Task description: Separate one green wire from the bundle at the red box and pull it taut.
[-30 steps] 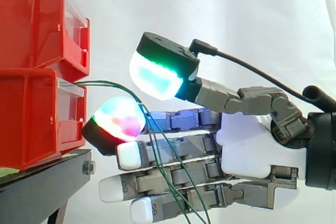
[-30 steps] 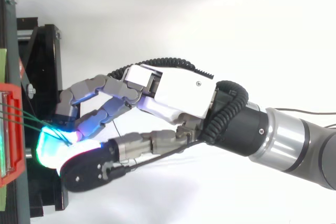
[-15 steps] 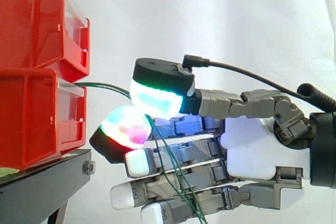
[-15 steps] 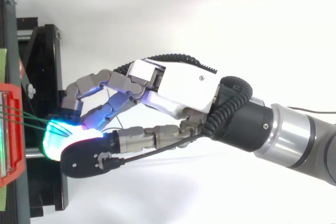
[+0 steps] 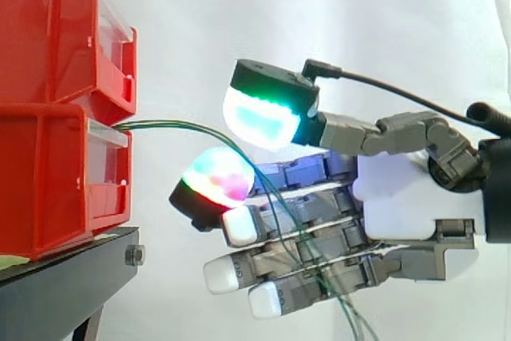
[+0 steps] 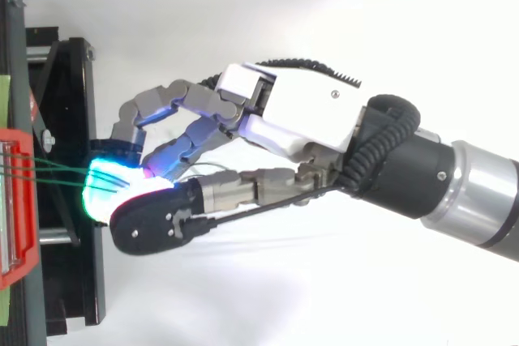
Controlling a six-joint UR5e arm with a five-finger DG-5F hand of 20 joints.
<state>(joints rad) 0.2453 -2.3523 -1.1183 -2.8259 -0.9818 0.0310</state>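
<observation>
2 red boxes are sitting at the left of the side view, the upper red box (image 5: 48,29) on top of the lower red box (image 5: 48,173). Both are resting on a black stand (image 5: 64,285). Thin green wires (image 5: 176,125) are coming out of the front of the lower red box and running almost level toward the middle of the frame. The hand (image 5: 407,197) is sticking out from the right edge. Its thumb and a finger are bending toward each other, and their glowing pads (image 5: 267,117) are apart, with the green wires running loose between them. The other fingers are pointing left, nearly straight, lower in the frame. Past the pads, the green wires are hanging down across those fingers to the bottom edge. A white curtain (image 5: 359,21) is hanging behind.
</observation>
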